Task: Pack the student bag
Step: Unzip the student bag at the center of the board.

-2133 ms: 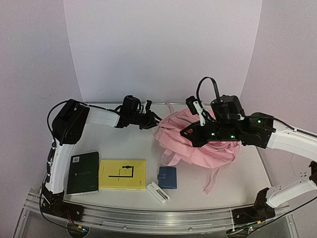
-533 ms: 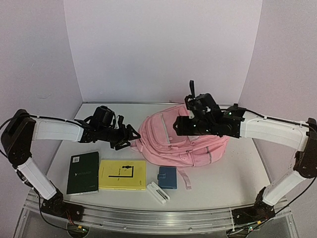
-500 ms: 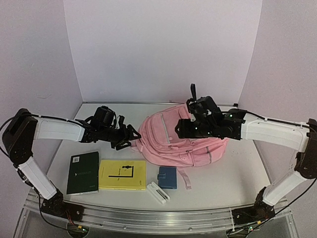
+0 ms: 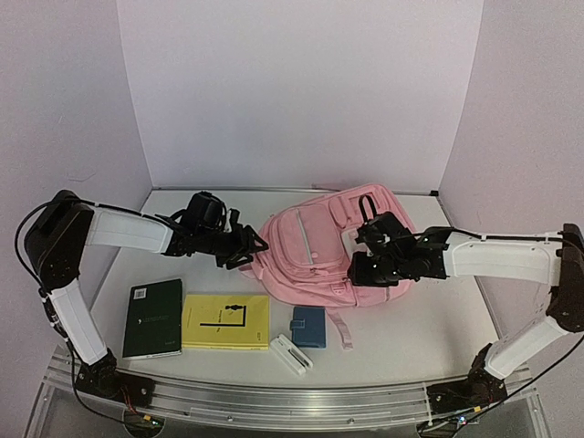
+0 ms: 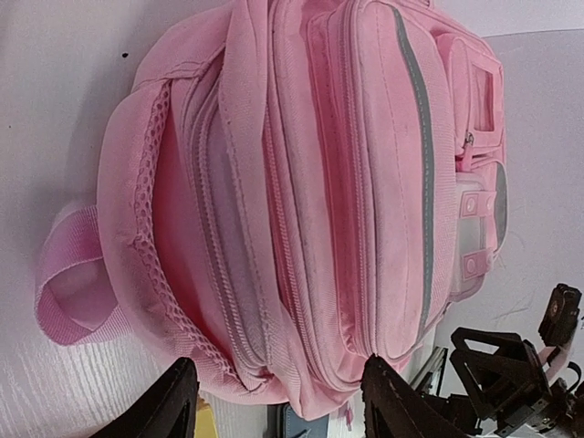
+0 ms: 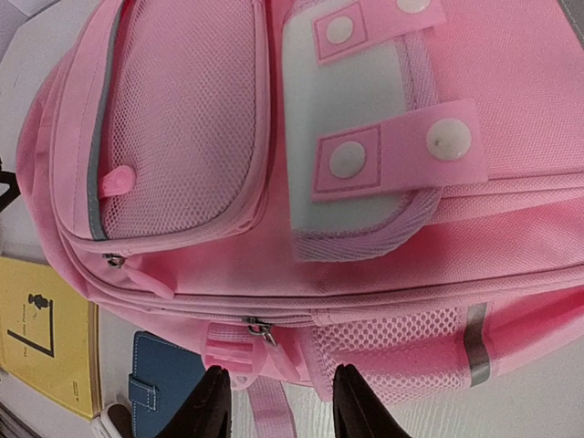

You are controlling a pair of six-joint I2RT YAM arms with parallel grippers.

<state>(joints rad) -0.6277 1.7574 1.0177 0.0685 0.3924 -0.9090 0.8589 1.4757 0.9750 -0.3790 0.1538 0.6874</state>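
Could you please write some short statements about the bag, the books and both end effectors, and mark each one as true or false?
1. The student bag lies on the table with its front pockets facing up. True.
2. The yellow book is already inside the bag. False: it lies on the table between the green book and the blue case.
3. The left end effector is holding the green book. False: it is open and empty, at the bag's left side.
4. The right end effector is over the bag. True.
5. The blue case lies just in front of the bag. True.
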